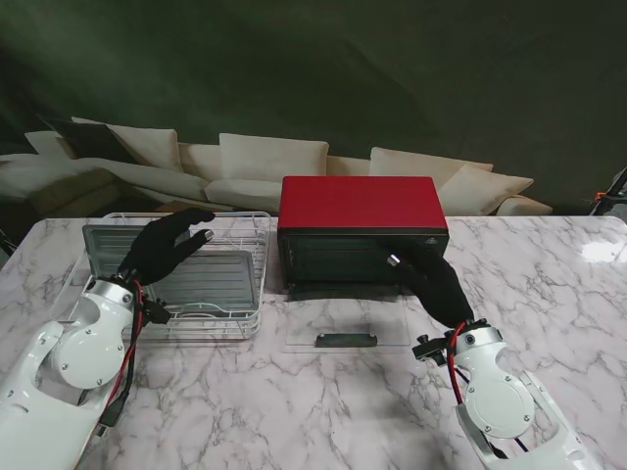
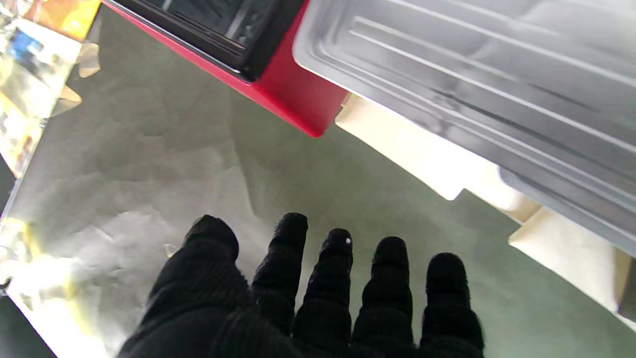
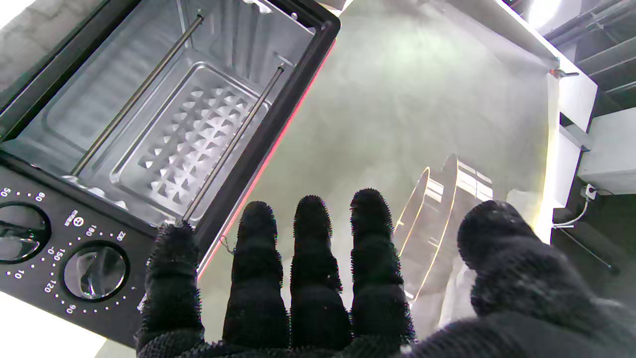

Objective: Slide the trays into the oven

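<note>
Oven [image 1: 362, 233] standing open at frame centre; both trays [image 1: 201, 277] waiting in the rack [image 1: 257, 294], centre-left; left hand [image 1: 172, 242] and right hand [image 1: 431, 277] hovering, fingers spread, grasping nothing.

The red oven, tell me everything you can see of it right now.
The oven is a small box with a glossy red shell and a black front, standing upright on the marble table right of the wire rack. Its glass door lies folded down flat toward me, its dark handle at the near edge. The right wrist view shows a bare metal cavity with two rods, a dimpled floor, and two dials. No tray is seen inside. The right hand hovers at its front right corner; contact is unclear.
</note>
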Controlling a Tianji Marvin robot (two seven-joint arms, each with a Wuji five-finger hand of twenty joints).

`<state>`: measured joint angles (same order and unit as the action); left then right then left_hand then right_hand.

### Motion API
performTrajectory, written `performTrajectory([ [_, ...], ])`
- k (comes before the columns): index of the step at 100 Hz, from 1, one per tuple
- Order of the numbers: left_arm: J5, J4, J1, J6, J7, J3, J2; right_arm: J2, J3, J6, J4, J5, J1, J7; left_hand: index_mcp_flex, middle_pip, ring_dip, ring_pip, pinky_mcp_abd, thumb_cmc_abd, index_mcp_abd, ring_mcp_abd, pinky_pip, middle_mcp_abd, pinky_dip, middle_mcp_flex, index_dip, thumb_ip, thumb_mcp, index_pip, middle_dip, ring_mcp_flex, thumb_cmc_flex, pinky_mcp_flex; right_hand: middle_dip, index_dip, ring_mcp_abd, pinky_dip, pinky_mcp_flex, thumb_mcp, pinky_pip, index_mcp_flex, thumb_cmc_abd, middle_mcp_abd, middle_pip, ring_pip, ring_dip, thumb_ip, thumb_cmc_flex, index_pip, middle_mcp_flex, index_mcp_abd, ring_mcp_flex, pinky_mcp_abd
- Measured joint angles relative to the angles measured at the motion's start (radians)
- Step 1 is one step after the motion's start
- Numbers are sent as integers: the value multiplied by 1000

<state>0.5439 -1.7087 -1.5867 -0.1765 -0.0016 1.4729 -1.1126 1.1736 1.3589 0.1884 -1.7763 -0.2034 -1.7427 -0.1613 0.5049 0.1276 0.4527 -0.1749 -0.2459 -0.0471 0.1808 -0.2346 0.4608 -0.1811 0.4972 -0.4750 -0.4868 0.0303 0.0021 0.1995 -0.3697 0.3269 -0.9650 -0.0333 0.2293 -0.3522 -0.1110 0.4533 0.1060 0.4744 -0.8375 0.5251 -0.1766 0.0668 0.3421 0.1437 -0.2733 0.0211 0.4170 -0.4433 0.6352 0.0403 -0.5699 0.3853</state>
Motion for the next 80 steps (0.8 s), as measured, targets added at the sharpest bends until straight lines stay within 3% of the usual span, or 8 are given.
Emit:
performTrajectory([
  [21,-75,55,45,52,-53,9,7,-1,-1,-7,1,-2,1,1,0,0,0,0,0,0,0,0,0,0,0,0,0,0,0,0,0,0,0,2,0,3,0,0,0,2,3,0,0,7,0,0,0,0,0,0,13,0,0,0],
  [35,24,83,58,54,-66,15,14,-1,-2,-7,3,-2,2,1,0,0,0,0,0,0,0,0,0,0,0,0,0,0,0,0,0,0,0,2,0,3,0,0,0,10,3,0,0,7,0,0,0,0,0,0,14,0,0,0],
  [48,-21,90,53,54,-75,24,18,-1,-3,-7,4,-2,3,2,0,0,0,0,0,0,-1,0,0,0,0,0,0,0,0,0,0,0,0,2,0,3,0,0,2,12,3,0,0,9,0,0,0,0,0,0,14,0,-23,0],
  [80,9,116,34,55,-101,39,24,-2,-8,-16,6,0,8,11,0,-14,0,0,0,0,-2,0,-2,0,0,1,0,0,0,0,10,0,0,1,1,3,-3,8,8,12,4,0,0,20,2,0,0,0,0,0,26,0,-24,0],
])
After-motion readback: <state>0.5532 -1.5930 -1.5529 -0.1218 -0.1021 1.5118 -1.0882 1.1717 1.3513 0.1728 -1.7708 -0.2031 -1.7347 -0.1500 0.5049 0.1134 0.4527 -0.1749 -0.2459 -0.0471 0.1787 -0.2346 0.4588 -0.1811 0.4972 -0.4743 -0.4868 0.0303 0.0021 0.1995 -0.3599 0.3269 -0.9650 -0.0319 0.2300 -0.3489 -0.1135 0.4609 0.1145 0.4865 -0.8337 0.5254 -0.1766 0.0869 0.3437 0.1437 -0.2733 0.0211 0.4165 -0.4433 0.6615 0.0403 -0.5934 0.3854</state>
